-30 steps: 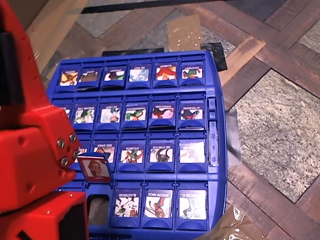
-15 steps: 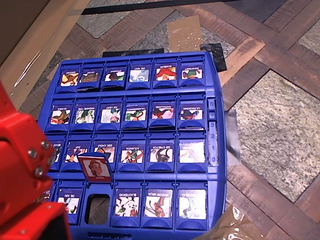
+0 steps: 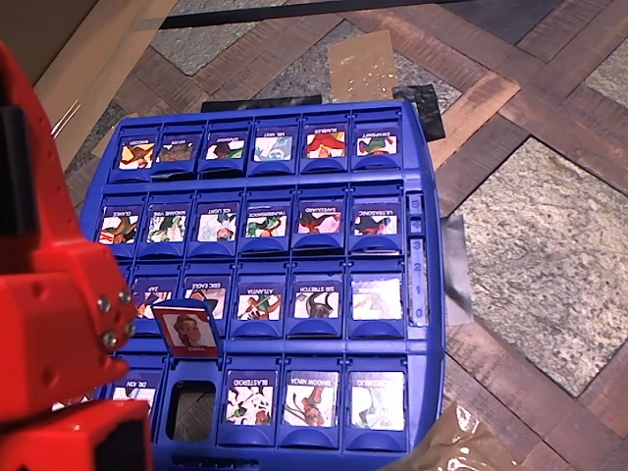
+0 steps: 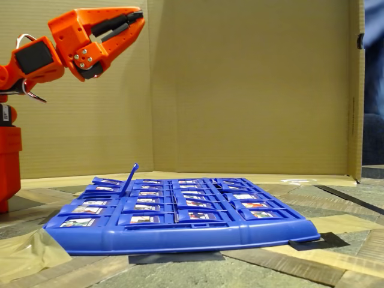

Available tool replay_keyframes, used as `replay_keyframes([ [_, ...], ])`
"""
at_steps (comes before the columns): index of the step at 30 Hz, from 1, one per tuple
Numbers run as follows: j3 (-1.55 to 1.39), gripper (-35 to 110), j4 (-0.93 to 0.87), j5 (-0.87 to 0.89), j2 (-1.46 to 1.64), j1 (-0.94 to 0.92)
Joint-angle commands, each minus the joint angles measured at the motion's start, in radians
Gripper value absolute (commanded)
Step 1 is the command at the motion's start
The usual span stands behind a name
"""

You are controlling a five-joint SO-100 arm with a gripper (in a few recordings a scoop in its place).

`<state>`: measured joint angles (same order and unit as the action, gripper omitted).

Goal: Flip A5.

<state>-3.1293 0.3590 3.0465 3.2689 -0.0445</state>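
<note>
A patchwork wood-and-stone patterned table [image 3: 549, 235], backed by a cardboard wall [image 4: 252, 84], carries a blue plastic game board [image 3: 432, 324]. The blue-framed red portrait tile A5 [image 3: 186, 329] stands tilted up near the board's left edge. The orange hand [image 4: 137, 18] hovers high above, closed and empty.

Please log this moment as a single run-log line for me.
gripper: raised above board, shut, holding nothing | red portrait tile: tilted up from blue game board | other tiles: flat | contact: none

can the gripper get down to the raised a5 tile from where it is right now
Probably yes. The gripper hangs high above the board's left end, fingers together, and the A5 tile stands tilted up alone with nothing over it. Every other tile lies flat.
</note>
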Motion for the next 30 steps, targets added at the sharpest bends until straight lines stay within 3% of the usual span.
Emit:
replay_keyframes([
  [1,0.003,0,0.107,0.012,0.011,0.009],
  [6,0.0,0,0.273,0.014,0.012,0.009],
  [14,0.0,0,0.719,0.014,0.014,0.003],
  [30,0.0,0,1.45,0.012,0.014,0.005],
])
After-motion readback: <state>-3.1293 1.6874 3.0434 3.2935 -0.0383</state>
